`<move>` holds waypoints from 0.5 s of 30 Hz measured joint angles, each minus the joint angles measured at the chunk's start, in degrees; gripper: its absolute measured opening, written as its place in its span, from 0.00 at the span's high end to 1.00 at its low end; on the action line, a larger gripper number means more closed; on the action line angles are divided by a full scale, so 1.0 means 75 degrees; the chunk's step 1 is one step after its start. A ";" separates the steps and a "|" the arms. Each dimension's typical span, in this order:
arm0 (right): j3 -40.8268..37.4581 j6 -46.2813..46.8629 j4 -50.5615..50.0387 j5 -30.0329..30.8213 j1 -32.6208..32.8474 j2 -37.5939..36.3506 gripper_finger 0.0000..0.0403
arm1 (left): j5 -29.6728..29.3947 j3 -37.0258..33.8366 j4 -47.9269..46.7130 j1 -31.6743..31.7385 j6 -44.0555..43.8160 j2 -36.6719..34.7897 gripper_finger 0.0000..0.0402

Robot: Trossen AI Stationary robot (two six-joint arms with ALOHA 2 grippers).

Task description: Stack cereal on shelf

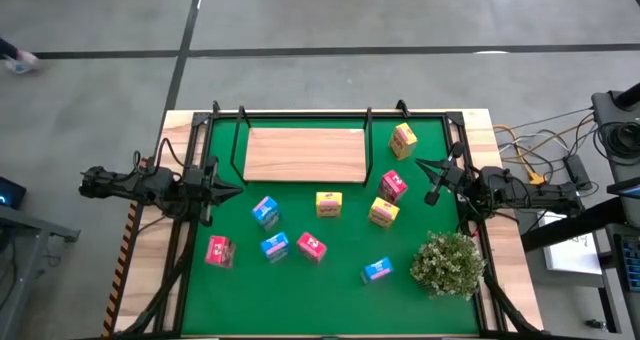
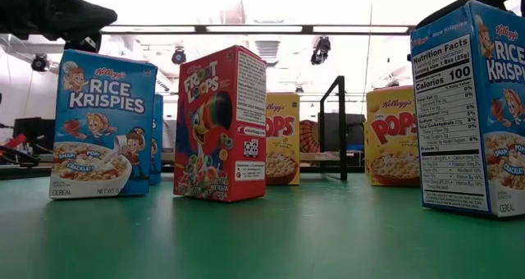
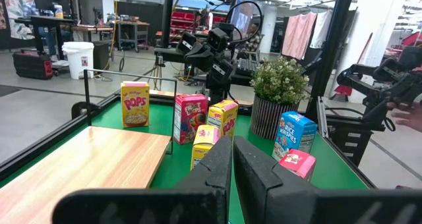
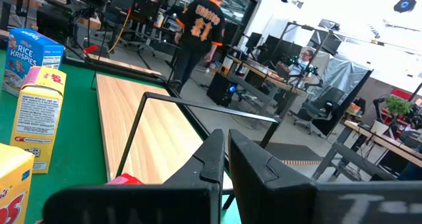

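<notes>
Both arms wait at the table's sides, all 9 cereal cartons still scattered on the mat, none on the shelf.

The left gripper (image 1: 222,187) hangs at the left edge of the green mat (image 1: 300,290), fingers pressed together and holding nothing; the right gripper (image 1: 430,175) hangs at the right edge, fingers likewise together and empty. The shelf (image 1: 305,153), a light-wood board with black posts, sits bare at the far middle of the mat. In front of it and to its right lie 3 blue cartons (image 1: 265,212), 3 pink-red cartons (image 1: 311,246) and 3 yellow cartons (image 1: 329,204), spread apart; 1 yellow carton (image 1: 403,139) stands just beside the shelf's right end. A bushy plant (image 1: 449,264) sits at the mat's near right corner. In the right wrist view a person (image 4: 200,29) in a dark numbered shirt stands in the room beyond.
</notes>
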 joint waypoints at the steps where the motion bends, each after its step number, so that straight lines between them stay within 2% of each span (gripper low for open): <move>1: 0.0003 -0.0003 0.0000 0.0003 0.0000 0.0000 0.97 | 0.0001 -0.0001 0.0000 0.0000 0.0000 0.0001 1.00; 15: 0.0001 -0.0055 0.0000 0.0003 0.0000 0.0000 0.97 | 0.0000 0.0001 0.0000 0.0001 0.0000 -0.0001 1.00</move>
